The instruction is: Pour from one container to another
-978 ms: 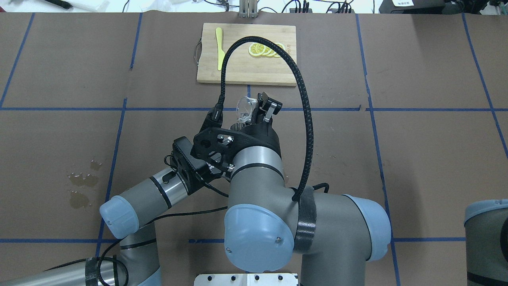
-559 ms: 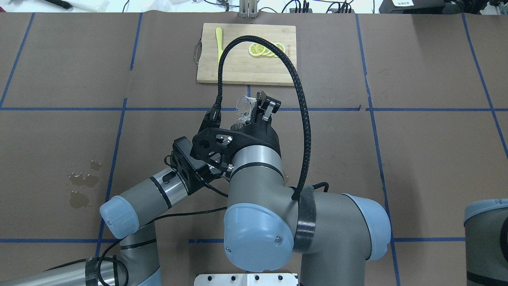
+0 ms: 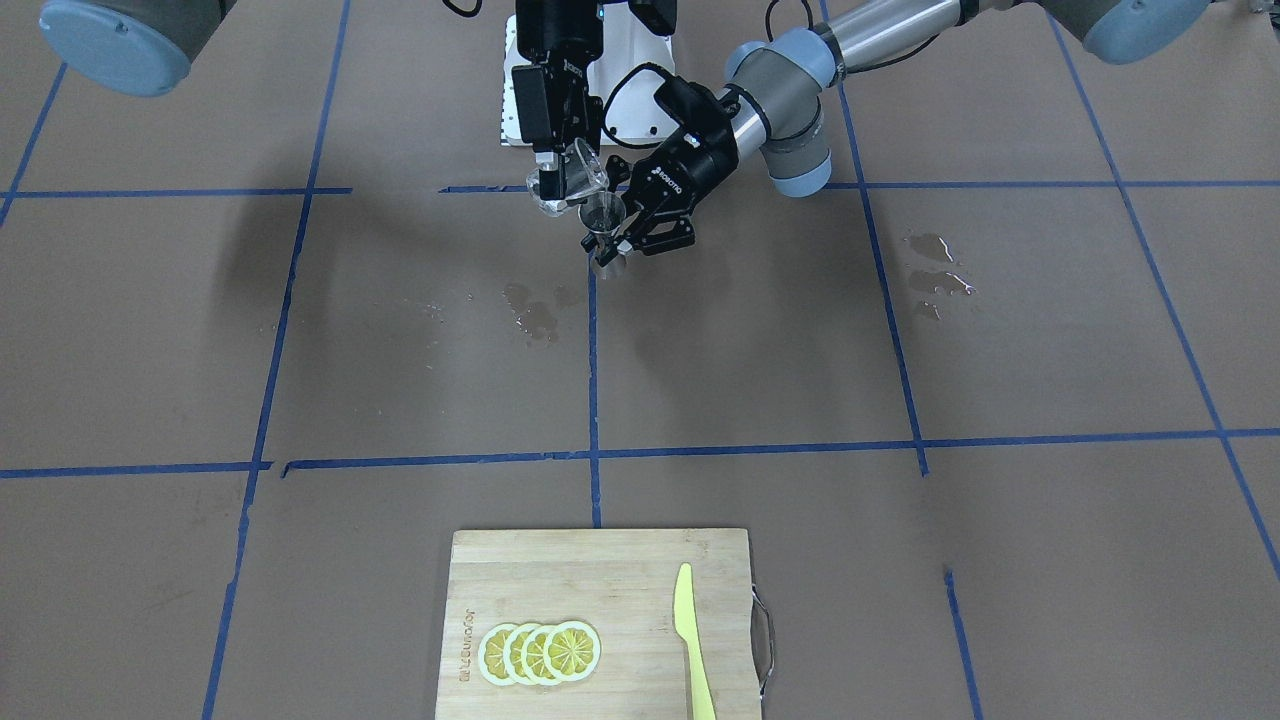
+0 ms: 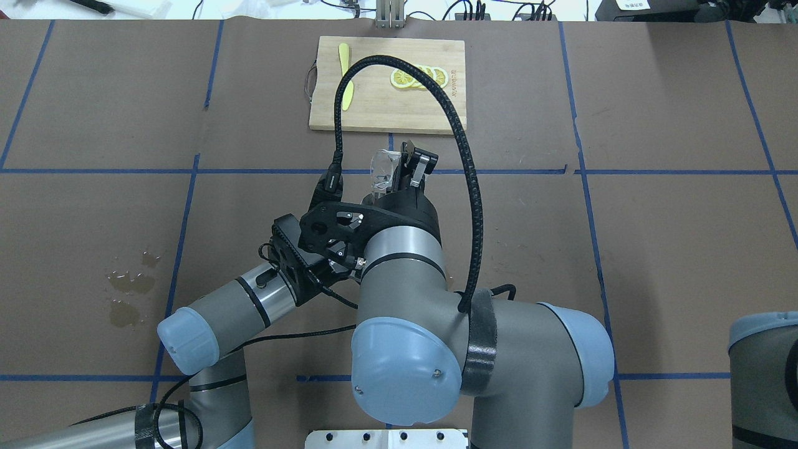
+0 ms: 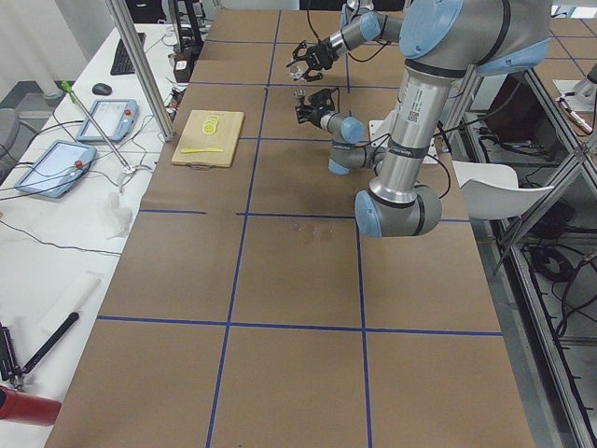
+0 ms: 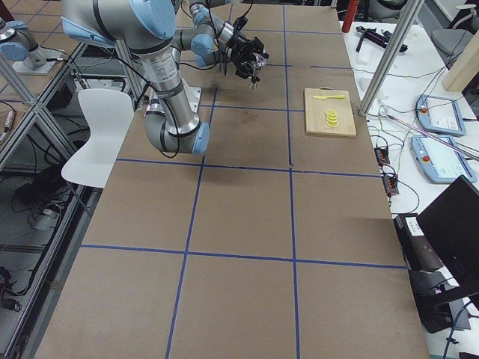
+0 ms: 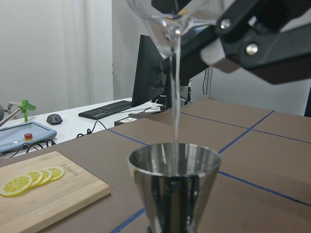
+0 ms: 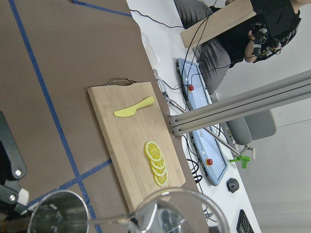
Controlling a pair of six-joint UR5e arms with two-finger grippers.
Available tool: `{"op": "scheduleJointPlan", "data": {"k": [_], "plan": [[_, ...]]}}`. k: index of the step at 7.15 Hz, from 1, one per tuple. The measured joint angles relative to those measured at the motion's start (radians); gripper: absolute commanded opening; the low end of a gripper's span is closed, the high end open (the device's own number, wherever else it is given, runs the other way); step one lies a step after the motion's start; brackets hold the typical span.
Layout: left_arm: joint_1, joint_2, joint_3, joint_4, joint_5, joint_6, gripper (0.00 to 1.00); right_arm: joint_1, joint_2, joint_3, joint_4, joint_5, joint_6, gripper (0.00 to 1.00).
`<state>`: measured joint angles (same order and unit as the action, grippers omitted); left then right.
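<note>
The right gripper [image 3: 560, 176] is closed around the clear glass [image 4: 381, 169] and holds it tilted, high above the bench [image 3: 950, 350]. A thin stream [image 7: 175, 97] (a clear liquid) falls from the lip of the glass into the metal jigger [image 7: 174, 182]. The left gripper [image 3: 613, 243] clamps the jigger upright just below the glass.

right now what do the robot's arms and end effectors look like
The left arm and right arm are silver-grey tubes with pale blue joint caps. The left end effector and right end effector are black, two-fingered. A black braided cable loops off the right arm.
</note>
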<state>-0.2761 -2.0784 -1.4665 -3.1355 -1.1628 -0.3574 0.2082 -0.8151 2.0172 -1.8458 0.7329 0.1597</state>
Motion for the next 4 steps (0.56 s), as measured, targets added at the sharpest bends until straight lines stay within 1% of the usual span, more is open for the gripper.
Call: {"op": "scheduleJointPlan", "data": {"k": [2,4], "plan": [[0.0,0.0,0.0,0.0,-0.001,0.0,0.0,0.0,-0.001,0.0,0.006,-0.001,0.036,0.0],[-0.001,0.001,0.0,0.0,0.0,0.0,0.0,0.0,-0.009,0.0,0.015,0.002,0.191,0.0]]}}
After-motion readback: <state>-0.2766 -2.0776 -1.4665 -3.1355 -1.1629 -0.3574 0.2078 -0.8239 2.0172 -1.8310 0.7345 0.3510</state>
